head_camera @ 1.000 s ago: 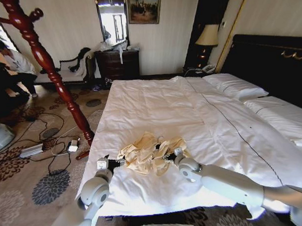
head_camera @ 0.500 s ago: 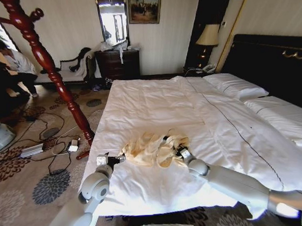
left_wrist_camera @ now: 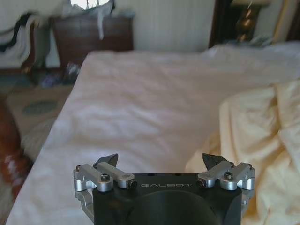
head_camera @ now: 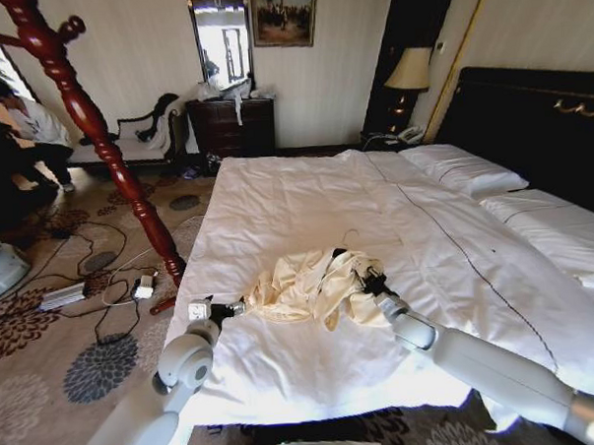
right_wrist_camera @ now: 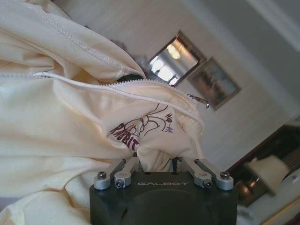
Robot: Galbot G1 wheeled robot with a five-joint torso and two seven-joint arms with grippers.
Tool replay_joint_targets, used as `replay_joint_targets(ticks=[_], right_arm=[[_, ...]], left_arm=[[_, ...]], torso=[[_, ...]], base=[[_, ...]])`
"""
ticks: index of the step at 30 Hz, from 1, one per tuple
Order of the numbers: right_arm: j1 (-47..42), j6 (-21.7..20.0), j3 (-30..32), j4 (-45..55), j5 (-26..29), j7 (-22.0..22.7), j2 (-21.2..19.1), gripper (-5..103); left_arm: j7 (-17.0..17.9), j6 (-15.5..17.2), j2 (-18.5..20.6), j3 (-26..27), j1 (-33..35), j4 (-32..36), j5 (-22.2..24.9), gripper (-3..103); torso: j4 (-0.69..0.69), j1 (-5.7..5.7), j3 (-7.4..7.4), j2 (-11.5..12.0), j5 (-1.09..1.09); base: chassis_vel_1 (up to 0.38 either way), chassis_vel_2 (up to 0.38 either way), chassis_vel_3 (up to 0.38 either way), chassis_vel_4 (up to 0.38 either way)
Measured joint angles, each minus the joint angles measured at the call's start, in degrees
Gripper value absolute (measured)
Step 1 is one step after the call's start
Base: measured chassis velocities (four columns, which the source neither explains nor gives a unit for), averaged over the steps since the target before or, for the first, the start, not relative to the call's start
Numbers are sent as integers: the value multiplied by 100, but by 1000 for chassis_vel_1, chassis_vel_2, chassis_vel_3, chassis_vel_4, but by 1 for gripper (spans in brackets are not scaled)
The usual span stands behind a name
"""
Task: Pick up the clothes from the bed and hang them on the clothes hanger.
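Observation:
The clothes [head_camera: 302, 286], a cream garment with a zipper and a printed label [right_wrist_camera: 140, 126], lie bunched near the bed's [head_camera: 305, 188] foot end. My right gripper [head_camera: 367, 279] is shut on a fold of the fabric [right_wrist_camera: 157, 161] and holds that side raised off the duvet. My left gripper [head_camera: 232, 309] sits at the garment's left edge, open, with the cream cloth [left_wrist_camera: 262, 140] beside one finger and nothing between the fingers [left_wrist_camera: 160, 161]. A small black part with a thin silver hook [head_camera: 340, 248] pokes out of the garment's top; it looks like the clothes hanger.
A tall red-brown wooden coat stand [head_camera: 85, 113] leans over the carpet left of the bed. Cables and a power strip [head_camera: 68, 292] lie on the floor there. A dark line runs along the white duvet on the right. Pillows [head_camera: 462, 168] rest at the dark headboard.
My right gripper has moved up and away from me with the fabric, pulling the garment up and spreading it. The left gripper has stayed at the garment's left edge.

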State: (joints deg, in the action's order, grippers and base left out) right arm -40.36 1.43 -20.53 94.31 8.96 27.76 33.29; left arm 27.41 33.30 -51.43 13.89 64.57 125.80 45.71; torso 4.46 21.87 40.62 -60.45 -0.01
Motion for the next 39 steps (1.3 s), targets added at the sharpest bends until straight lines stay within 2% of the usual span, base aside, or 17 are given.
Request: replay_joint_targets(ticks=[1, 2, 5, 6, 10, 11, 15, 16, 17, 20, 21, 23, 24, 28, 39], right_arm=[[28, 120, 101, -1, -141, 0, 8, 24], [28, 120, 101, -1, -141, 0, 8, 24], [186, 482, 336, -60, -498, 54, 138, 24], [186, 482, 336, -60, -498, 54, 138, 24], [303, 828, 543, -235, -971, 161, 455, 24], [303, 828, 543, -235, -971, 161, 455, 24], [341, 1203, 695, -435, -1648, 250, 824, 24], [341, 1203, 695, -435, -1648, 250, 824, 24], [352, 1329, 745, -474, -1885, 258, 917, 24], [361, 1671, 905, -496, -2399, 269, 1106, 24], [361, 1671, 905, -496, -2399, 269, 1106, 24], [339, 1900, 983, -419, -2623, 280, 1198, 24], [339, 1900, 983, -419, -2623, 280, 1198, 24], [292, 2173, 1121, -127, -2926, 257, 1302, 24], [305, 2222, 977, 311, -3156, 256, 1436, 24]], left_arm=[[-122, -92, 191, 36, -136, 57, 21, 100], [-122, -92, 191, 36, -136, 57, 21, 100], [-261, -169, 1003, 86, -584, 215, 108, 100], [-261, -169, 1003, 86, -584, 215, 108, 100], [-284, -231, 2143, 65, -1118, 577, 504, 100], [-284, -231, 2143, 65, -1118, 577, 504, 100], [-396, -336, 3207, -2, -1811, 973, 1597, 100], [-396, -336, 3207, -2, -1811, 973, 1597, 100], [-484, -334, 3408, -3, -1944, 1001, 1822, 100], [-938, -338, 3853, 2, -2172, 953, 1999, 100], [-938, -338, 3853, 2, -2172, 953, 1999, 100], [-1219, -326, 4091, 23, -2249, 946, 2222, 100], [-1219, -326, 4091, 23, -2249, 946, 2222, 100], [-1645, -298, 4302, 101, -2333, 1048, 3029, 100], [-1715, -297, 4241, 45, -2280, 1108, 3332, 100]], torso=[[1, 0, 0, 0, 0], [1, 0, 0, 0, 0], [0, 1, 0, 0, 0], [0, 1, 0, 0, 0], [-1, 1, 0, 0, -1], [-1, 1, 0, 0, -1], [1, 1, 0, 0, 1], [1, 1, 0, 0, 1], [1, 1, 0, 0, 1], [-1, 1, 0, 0, -1], [-1, 1, 0, 0, -1], [0, 1, 0, 0, 0], [0, 1, 0, 0, 0], [0, 0, 0, 0, 0], [0, 0, -1, 0, 0]], base=[[0, 0, 0, 0], [0, 0, 0, 0], [0, 0, 0, 0], [0, 0, 0, 0], [0, 0, 0, 0], [0, 0, 0, 0], [0, 0, 0, 0], [0, 0, 0, 0], [0, 0, 0, 0], [0, 0, 0, 0], [0, 0, 0, 0], [0, 0, 0, 0], [0, 0, 0, 0], [0, 0, 0, 0], [0, 0, 0, 0]])
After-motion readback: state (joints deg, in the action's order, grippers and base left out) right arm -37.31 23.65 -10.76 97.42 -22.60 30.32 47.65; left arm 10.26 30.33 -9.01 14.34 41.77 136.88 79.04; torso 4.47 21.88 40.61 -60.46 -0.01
